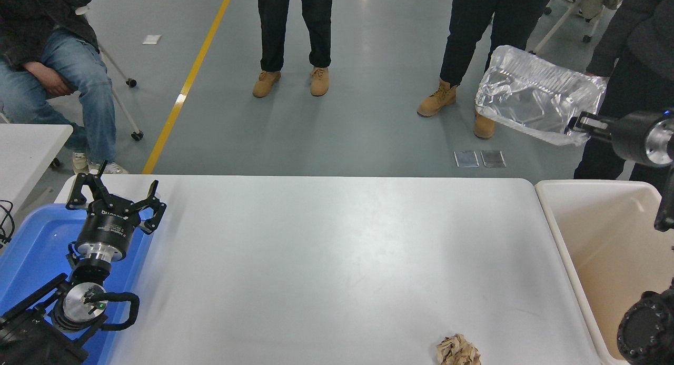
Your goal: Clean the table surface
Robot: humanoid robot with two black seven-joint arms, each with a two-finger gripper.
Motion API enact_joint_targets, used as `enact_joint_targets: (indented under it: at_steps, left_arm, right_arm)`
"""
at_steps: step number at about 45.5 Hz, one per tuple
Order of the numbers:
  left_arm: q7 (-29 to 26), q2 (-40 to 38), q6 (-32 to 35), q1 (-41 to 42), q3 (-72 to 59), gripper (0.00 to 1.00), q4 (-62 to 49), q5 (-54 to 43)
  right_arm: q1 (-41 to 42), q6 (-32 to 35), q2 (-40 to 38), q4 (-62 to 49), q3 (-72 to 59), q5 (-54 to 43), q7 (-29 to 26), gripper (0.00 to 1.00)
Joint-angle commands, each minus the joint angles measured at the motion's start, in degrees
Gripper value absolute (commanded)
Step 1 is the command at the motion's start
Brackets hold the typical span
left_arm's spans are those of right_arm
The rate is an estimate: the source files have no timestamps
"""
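Starting nearest you, the crumpled brown paper wad (458, 350) waits at five o'clock on the wide white table surface (326, 249); your right gripper (578, 126), pinching the crinkled foil tray (537, 101) at two o'clock, should swing over the beige plastic bin (595, 196) before releasing. Your left gripper (113, 196) rests spread at nine o'clock.

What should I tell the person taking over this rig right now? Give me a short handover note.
Right gripper: shut on one edge of the foil tray, held in the air at the upper right.
Left gripper: open, parked at the lower left over the blue tray.
Done: foil tray is off the table surface.
Left: drop the tray, probably into the beige bin; then clear the crumpled brown paper at the near edge.
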Motion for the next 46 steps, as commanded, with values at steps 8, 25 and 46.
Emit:
enact_joint_targets:
  at_steps: [8,25,46]
  left_arm:
    - [0.0,0.0,0.0,0.0,0.0,0.99,0.0,0.0]
    - [0.0,0.0,0.0,0.0,0.0,0.99,0.0,0.0]
    - [0.0,0.0,0.0,0.0,0.0,0.99,0.0,0.0]
  right_arm:
    - [4.8,0.2,-7.4,5.1,1.7,0.0,0.4,0.00]
    - [10.0,0.2,-17.7,14.0,3.0,0.0,1.1,0.00]
    - [7.6,0.2,-25.0,28.5,10.2,-0.8,0.6,0.00]
